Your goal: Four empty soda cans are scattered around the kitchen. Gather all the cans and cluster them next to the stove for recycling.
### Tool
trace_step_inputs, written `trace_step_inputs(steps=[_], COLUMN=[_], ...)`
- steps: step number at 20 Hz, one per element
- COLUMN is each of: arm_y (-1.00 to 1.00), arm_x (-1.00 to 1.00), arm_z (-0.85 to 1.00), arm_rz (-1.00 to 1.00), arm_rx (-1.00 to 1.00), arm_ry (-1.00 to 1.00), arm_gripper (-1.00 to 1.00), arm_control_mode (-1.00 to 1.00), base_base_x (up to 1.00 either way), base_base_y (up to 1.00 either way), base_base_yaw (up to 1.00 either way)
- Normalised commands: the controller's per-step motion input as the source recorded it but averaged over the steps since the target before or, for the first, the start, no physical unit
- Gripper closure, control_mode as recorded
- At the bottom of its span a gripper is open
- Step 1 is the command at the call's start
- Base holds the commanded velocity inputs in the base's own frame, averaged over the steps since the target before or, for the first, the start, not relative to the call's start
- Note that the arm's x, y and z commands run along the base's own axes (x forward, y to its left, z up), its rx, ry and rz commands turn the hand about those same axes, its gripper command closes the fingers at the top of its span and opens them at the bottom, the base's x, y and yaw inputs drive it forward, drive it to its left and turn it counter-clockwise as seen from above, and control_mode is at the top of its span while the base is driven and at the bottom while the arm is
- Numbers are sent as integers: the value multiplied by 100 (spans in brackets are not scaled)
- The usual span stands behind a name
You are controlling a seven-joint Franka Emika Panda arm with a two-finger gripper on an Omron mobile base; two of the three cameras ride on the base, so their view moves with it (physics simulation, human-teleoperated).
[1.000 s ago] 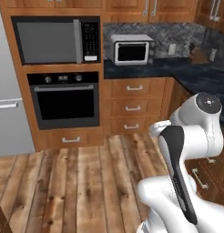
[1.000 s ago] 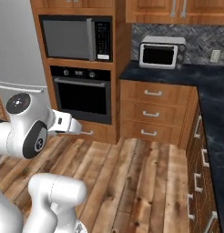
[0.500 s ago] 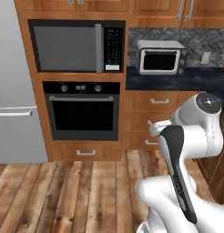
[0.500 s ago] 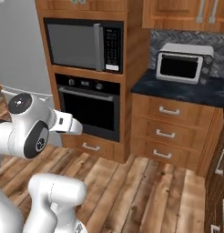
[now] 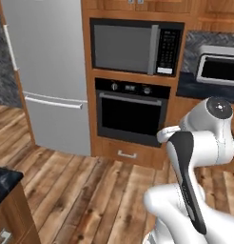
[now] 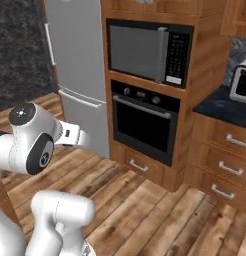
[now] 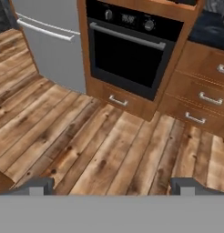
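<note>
No soda cans or stove in sight. Gripper empty, jaws wide apart, pointing at wood floor. Base has swung left – wall oven now centre, fridge entering at 9 o'clock – likely searching for cans.

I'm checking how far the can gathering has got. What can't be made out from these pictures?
- Toaster oven: cut off by the right edge in the right base view, so the counter beyond it stays unseen.
- Oven: its top is cut off by the top edge in the hand view.
- Microwave panel: lettering too small in the left base view.
- Gripper: open, holding nothing.
</note>
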Motion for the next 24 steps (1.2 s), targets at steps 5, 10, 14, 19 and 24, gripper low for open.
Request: trace_step_inputs(steps=[5, 10, 14, 19, 24], arm_y=[0, 0, 0, 0, 0], arm_x=[0, 0, 0, 0, 0], arm_z=[0, 0, 0, 0, 0], arm_rz=[0, 0, 0, 0, 0], arm_rx=[0, 0, 0, 0, 0], arm_ry=[0, 0, 0, 0, 0], arm_gripper=[-100, -100, -100, -100, -100], arm_control_mode=[100, 100, 100, 100, 100], base_base_x=[54, 82, 91, 76, 35], base_base_y=[16, 11, 5, 3, 0], base_base_yaw=[36, 29, 29, 35, 49])
